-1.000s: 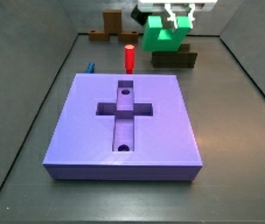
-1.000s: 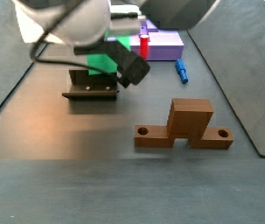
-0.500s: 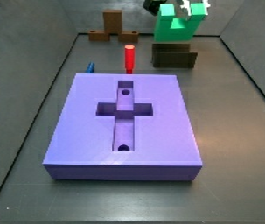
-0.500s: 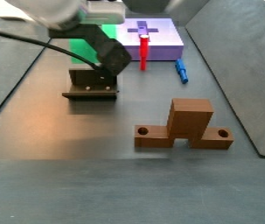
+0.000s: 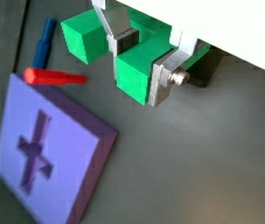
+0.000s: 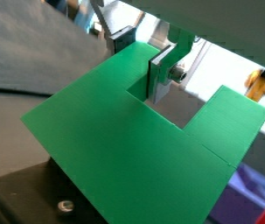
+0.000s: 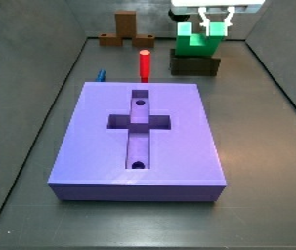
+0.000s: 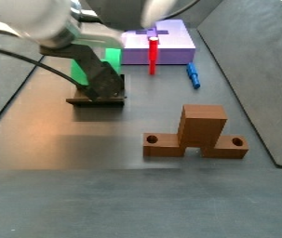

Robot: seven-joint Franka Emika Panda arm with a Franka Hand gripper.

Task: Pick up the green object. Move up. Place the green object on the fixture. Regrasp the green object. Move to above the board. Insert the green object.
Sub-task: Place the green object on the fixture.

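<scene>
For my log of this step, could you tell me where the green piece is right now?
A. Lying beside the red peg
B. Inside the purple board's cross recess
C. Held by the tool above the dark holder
C: in a side view the tool grips the green piece just above the dark holder, away from the purple board.

Board (image 7: 144, 137) nearest in a side view; upright peg (image 7: 145, 64) just behind its far edge, small stick (image 7: 100, 74) left of the peg; fixture (image 7: 194, 65) right of the peg, green object (image 7: 193, 41) above it between the gripper (image 7: 214, 21) jaws; upright block (image 7: 121, 27) farthest back.
</scene>
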